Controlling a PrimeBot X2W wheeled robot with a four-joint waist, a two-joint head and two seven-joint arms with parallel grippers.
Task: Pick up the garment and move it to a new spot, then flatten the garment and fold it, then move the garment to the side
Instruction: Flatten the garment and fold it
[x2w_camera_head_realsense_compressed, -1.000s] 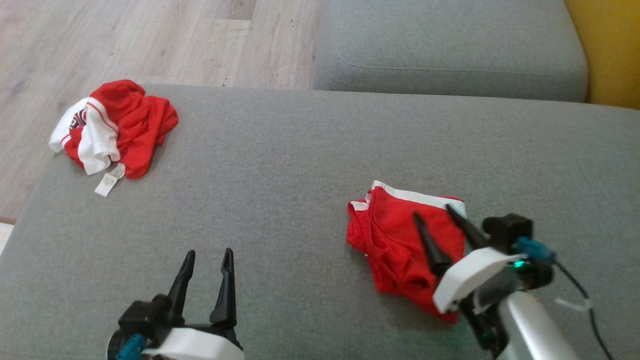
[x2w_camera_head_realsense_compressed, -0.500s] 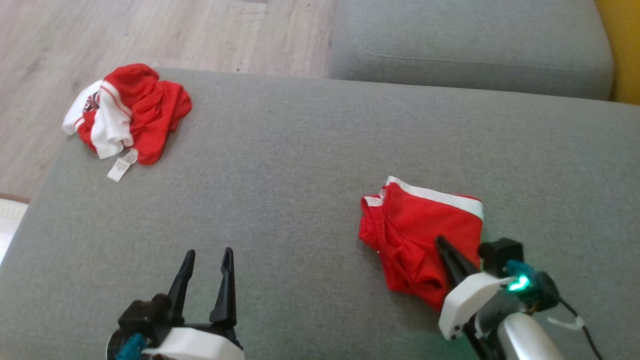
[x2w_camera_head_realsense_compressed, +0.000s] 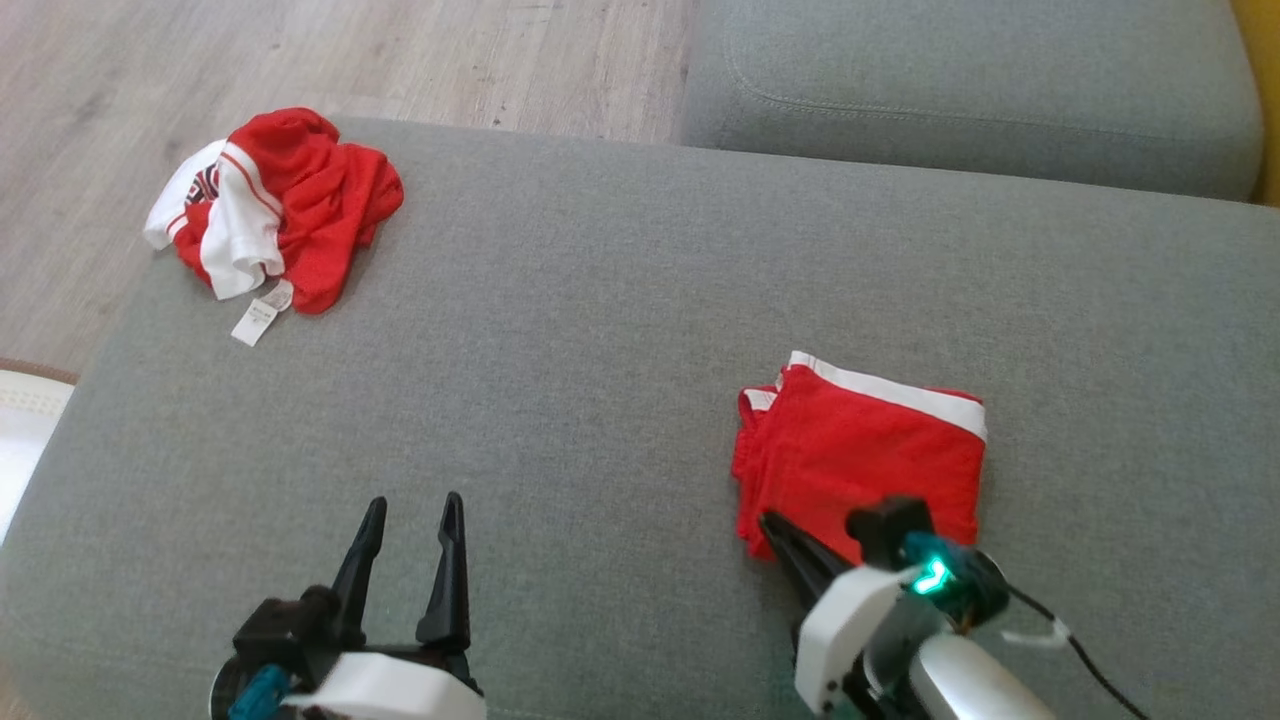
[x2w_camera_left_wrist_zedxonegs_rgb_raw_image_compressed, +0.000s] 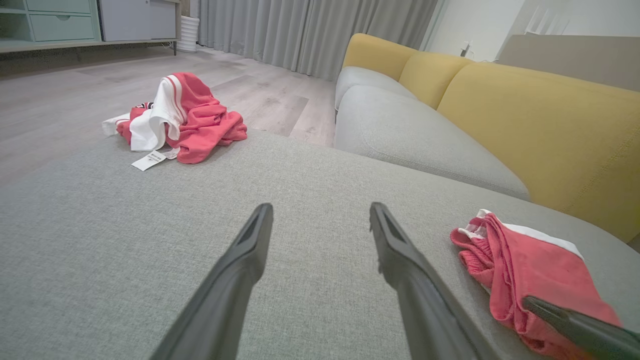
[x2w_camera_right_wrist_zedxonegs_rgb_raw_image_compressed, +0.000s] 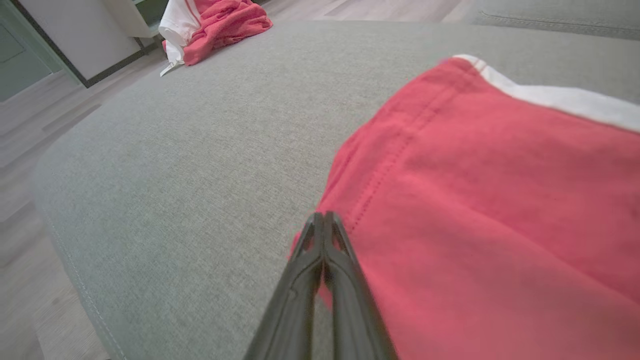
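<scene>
Garment (x2w_camera_head_realsense_compressed: 870, 450) folded, second garment (x2w_camera_head_realsense_compressed: 290, 200) crumpled — right hand (x2w_camera_right_wrist_zedxonegs_rgb_raw_image_compressed: 324, 216) together at the folded one's edge, left hand (x2w_camera_head_realsense_compressed: 413, 500) apart.

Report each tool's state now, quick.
Left tool: open, holding nothing.
Right tool: closed, tips at the edge of the folded red-and-white fabric garment; grip on cloth cannot be told.

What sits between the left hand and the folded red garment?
Nothing: only bare grey cushion separates the left hand from the folded red garment, seen in the head view.
</scene>
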